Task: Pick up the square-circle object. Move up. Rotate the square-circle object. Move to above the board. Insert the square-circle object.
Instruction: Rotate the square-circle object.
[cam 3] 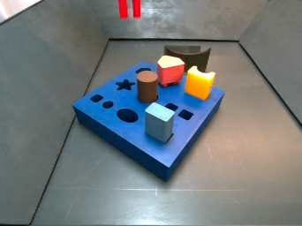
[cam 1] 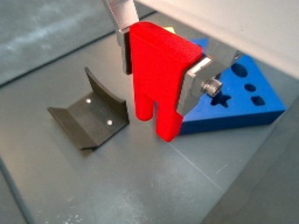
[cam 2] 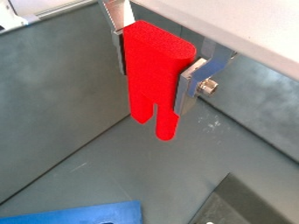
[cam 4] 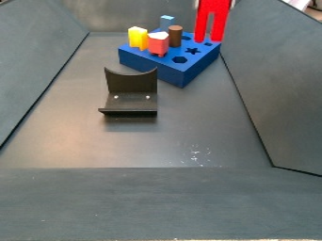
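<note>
The square-circle object (cam 1: 156,74) is a tall bright-red block that hangs upright, its two legs pointing down. My gripper (cam 1: 158,87) is shut on it, with a silver finger (cam 1: 195,86) pressed to each side, as both wrist views show. The block (cam 2: 152,74) is well off the floor. In a side view only its legs (cam 3: 129,9) show, at the picture's upper edge. Another side view has the block (cam 4: 212,19) high beside the far end of the board (cam 4: 189,66), the thick blue slab with star and round holes (cam 3: 118,119). The gripper itself is out of both side views.
On the board stand a brown cylinder (cam 3: 147,86), a red-and-white block (cam 3: 172,69), an orange-yellow block (cam 3: 200,83) and a light-blue block (cam 3: 161,121). The dark fixture (cam 4: 130,91) stands on the floor beside the board. Grey walls slope up around the floor.
</note>
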Robot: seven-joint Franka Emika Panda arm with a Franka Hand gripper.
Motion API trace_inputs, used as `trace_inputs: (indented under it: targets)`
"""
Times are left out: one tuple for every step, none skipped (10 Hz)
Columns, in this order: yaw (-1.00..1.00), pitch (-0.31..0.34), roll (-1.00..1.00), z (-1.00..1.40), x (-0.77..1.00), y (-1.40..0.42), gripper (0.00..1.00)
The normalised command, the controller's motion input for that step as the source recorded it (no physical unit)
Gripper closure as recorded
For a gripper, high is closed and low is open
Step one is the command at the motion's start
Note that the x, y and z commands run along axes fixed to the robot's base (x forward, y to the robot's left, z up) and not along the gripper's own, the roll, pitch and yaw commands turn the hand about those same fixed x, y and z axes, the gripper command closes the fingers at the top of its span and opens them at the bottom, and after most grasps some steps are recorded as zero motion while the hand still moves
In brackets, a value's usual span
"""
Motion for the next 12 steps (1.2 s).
trace_inputs:
  targets:
    - [-0.07, -0.006, -0.05, -1.00, 0.01, 0.01, 1.00]
    - [-0.07, -0.032, -0.04, -1.00, 0.01, 0.01, 1.00]
    - [-0.06, -0.041, -0.03, -1.00, 0.01, 0.01, 1.00]
    - [-0.06, -0.043, -0.02, -1.00, 0.01, 0.01, 1.00]
    - [-0.05, -0.036, -0.01, -1.00, 0.02, 0.02, 1.00]
    - [-0.05, -0.034, 0.00, -1.00, 0.02, 0.02, 1.00]
    - [-0.05, -0.035, 0.01, -1.00, 0.02, 0.03, 1.00]
    - [-0.04, -0.040, 0.02, -1.00, 0.02, 0.03, 1.00]
    - [-0.04, -0.041, 0.03, -0.98, 0.02, 0.04, 1.00]
    - [-0.04, -0.041, 0.04, -0.83, 0.02, 0.03, 1.00]
    - [-0.04, -0.042, 0.04, -0.69, 0.02, 0.03, 1.00]
    - [-0.04, -0.040, 0.05, -0.55, 0.02, 0.03, 1.00]
